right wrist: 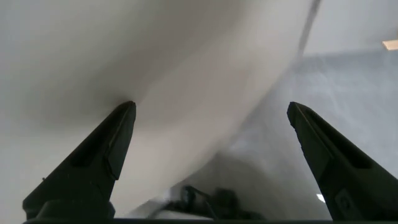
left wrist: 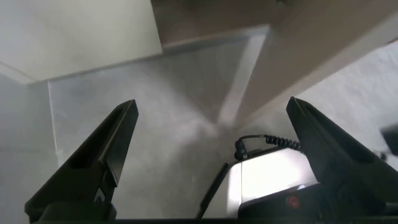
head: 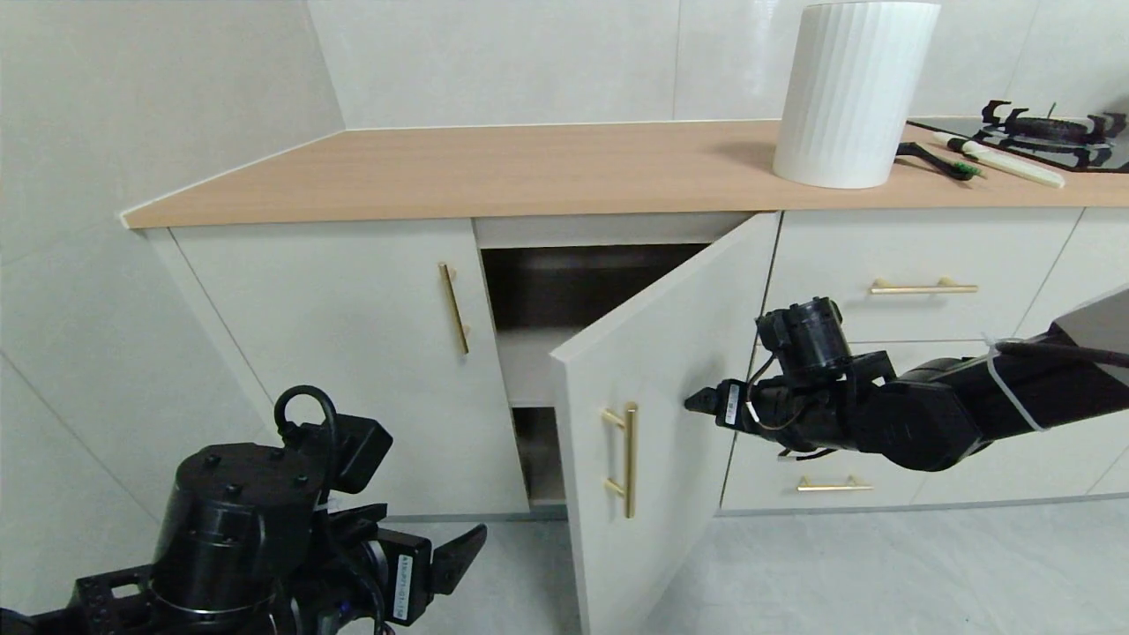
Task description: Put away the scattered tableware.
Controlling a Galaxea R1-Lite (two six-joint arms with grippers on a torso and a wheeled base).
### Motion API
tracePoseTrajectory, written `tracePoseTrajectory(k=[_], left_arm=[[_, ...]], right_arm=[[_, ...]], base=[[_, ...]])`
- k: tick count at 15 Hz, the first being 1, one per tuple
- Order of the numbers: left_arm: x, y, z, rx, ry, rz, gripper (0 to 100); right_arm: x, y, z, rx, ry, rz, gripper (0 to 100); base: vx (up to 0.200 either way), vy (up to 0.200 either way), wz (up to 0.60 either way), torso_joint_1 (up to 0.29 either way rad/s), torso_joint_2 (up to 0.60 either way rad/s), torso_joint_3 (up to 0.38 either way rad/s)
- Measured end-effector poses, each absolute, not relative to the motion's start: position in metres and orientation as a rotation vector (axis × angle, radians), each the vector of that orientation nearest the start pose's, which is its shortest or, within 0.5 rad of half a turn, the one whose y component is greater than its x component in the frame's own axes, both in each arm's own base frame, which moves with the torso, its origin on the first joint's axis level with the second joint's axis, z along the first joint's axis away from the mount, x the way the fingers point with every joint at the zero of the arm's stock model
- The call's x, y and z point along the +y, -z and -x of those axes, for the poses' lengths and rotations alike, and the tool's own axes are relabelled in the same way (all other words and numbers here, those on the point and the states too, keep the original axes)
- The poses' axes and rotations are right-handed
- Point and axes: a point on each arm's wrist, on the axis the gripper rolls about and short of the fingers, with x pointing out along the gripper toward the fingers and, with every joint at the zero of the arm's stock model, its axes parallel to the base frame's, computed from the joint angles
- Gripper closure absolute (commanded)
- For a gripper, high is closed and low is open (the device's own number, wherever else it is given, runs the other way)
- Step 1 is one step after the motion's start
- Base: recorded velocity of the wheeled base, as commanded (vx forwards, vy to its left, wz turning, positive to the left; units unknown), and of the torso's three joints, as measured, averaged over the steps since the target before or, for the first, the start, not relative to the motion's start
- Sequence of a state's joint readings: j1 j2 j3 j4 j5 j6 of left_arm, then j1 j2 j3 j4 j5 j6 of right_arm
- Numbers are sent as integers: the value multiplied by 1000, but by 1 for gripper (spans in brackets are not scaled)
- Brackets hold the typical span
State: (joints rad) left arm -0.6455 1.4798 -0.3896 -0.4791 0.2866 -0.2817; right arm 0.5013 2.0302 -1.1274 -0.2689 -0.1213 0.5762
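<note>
Since the door (head: 661, 353) is only part open, its handle (head: 630, 459), just beyond the wide-spread right fingers (head: 704, 401), should be gripped squarely.

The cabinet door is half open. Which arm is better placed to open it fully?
Probably the right: the right claw, open, is near the face of the door, just beside its handle. The left claw is low near the floor, farther from the handle.

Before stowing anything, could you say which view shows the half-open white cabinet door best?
Head view: the half-open white cabinet door shows nearly whole, brass bar handle included. Right wrist view: a blank white stretch, probably its face. Left wrist view: possibly its edge.
</note>
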Motion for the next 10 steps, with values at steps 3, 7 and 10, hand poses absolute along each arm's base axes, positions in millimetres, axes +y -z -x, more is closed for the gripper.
tracePoseTrajectory(k=[3, 7, 10], left_arm=[[-117, -120, -166, 591, 266, -12, 0], [-117, -119, -166, 592, 269, -26, 0], [-117, -119, -166, 592, 269, -27, 0]], right_arm=[[188, -115, -342, 649, -182, -421, 0], [192, -111, -350, 587, -148, -460, 0], [198, -110, -366, 489, -61, -506, 0]], base=[[0, 0, 0, 0, 0, 0], [0, 0, 0, 0, 0, 0], [0, 0, 0, 0, 0, 0]])
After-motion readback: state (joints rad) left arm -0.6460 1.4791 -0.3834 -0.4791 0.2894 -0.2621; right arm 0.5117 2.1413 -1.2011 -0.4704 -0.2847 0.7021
